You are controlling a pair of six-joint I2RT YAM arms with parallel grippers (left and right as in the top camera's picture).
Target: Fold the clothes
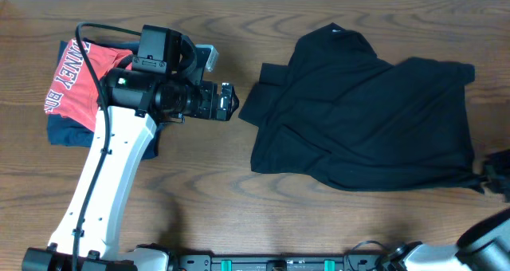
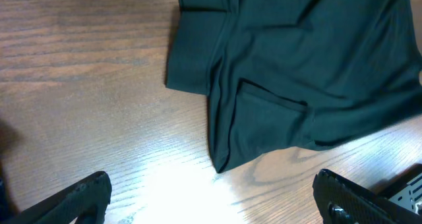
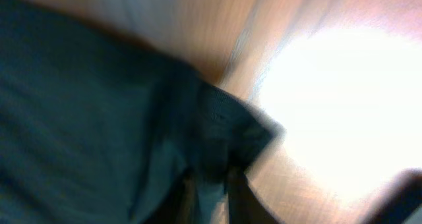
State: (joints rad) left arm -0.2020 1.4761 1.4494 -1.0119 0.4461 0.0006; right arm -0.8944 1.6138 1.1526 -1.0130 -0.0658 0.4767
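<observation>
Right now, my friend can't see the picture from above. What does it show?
A rumpled black shirt lies on the right of a wooden table. The left arm's fingers point toward it, and at the far left a red shirt with white letters sits on a navy garment.

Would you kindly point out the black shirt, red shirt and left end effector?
black shirt [image 1: 366, 119]: overhead view, middle of its body.
red shirt [image 1: 88, 78]: overhead view, red cloth beside the lettering.
left end effector [image 2: 214, 199]: left wrist view, midway between its fingertips.
</observation>
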